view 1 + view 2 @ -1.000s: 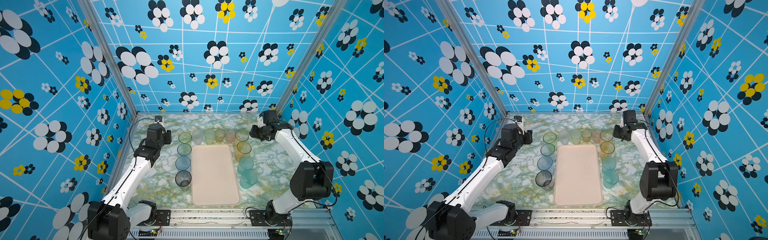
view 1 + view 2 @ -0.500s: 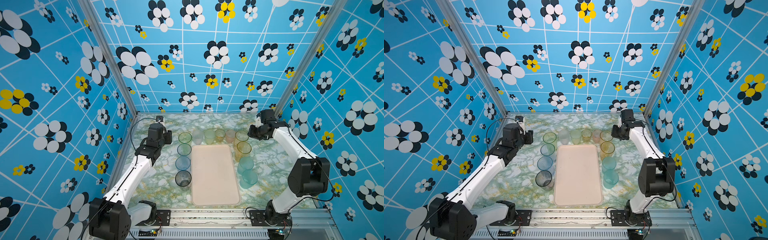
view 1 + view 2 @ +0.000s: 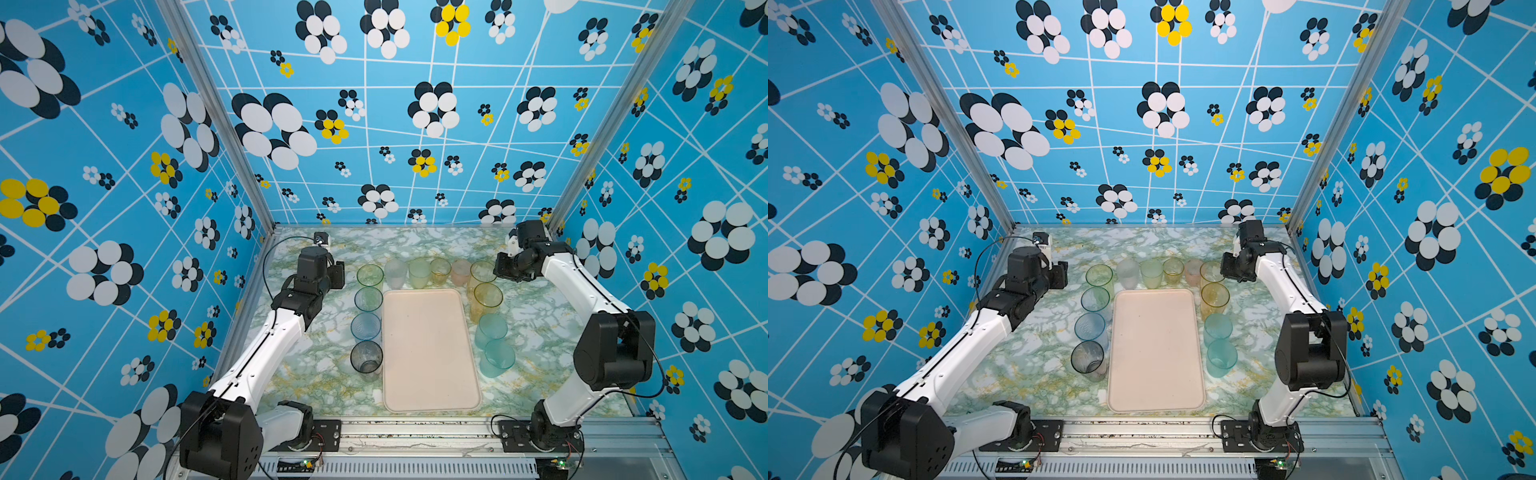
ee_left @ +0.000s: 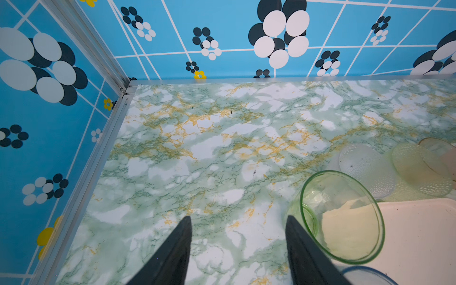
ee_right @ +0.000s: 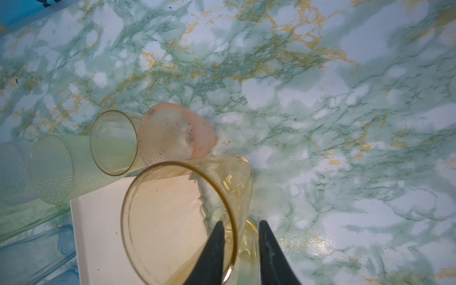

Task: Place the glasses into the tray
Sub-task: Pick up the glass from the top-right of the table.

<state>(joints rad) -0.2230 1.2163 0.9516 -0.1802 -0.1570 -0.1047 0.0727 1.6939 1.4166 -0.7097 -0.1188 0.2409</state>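
The tray [image 3: 428, 353] lies in the middle of the table [image 3: 324, 374]. The glasses stand upright on the table around it, none inside. Four run down its left side, among them a green glass [image 3: 370, 275], a blue glass [image 3: 365, 326] and a grey glass [image 3: 365, 357]. Four run along its far end, ending with a pink glass [image 3: 460, 272]. Four more run down its right side: an amber glass [image 3: 482, 272] at the far corner, a second amber glass [image 3: 487, 299], then two teal glasses [image 3: 492, 328].

The left gripper [image 4: 238, 217] hovers over bare table by the tray's far-left corner. Its fingers are wide apart and hold nothing. The green glass [image 4: 343, 217] stands lower and to the right of the fingers, which do not touch it.

The right gripper [image 5: 241, 222] is at the far-right corner. Its fingers are a narrow way apart, astride the rim of the amber glass [image 5: 172, 217], one inside the mouth and the other outside the wall. A thin gap shows on each side of the rim, so there is no pinch on it. In the right wrist view the pink glass [image 5: 172, 138] sits just beside the amber glass, and the tray [image 5: 98, 234] shows through the amber wall.
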